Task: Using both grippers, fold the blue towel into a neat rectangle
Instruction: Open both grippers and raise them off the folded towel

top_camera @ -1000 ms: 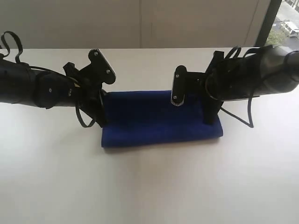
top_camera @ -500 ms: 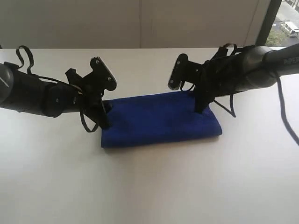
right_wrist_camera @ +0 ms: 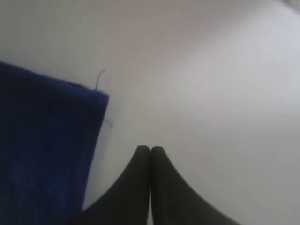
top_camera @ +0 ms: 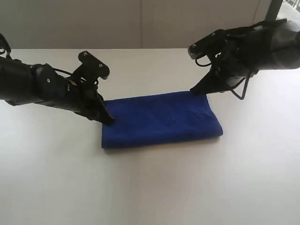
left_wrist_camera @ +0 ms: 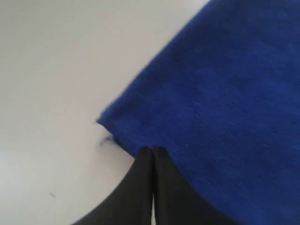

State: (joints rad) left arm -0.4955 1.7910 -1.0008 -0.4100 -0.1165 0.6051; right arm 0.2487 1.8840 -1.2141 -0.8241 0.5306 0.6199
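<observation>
Exterior view: the blue towel (top_camera: 161, 119) lies as a folded rectangle mid-table (top_camera: 150, 187). My left pincer (top_camera: 109, 120) noses its left edge and my right pincer (top_camera: 192, 91) sits by its far right corner.

Left wrist view: my tips are clenched on nothing, right at the towel's edge near a corner.

Right wrist view: clenched too and empty, over bare table just beside the corner.

I judge the fold done. To keep it neat, I should lift straight up so no corner drags.
</observation>
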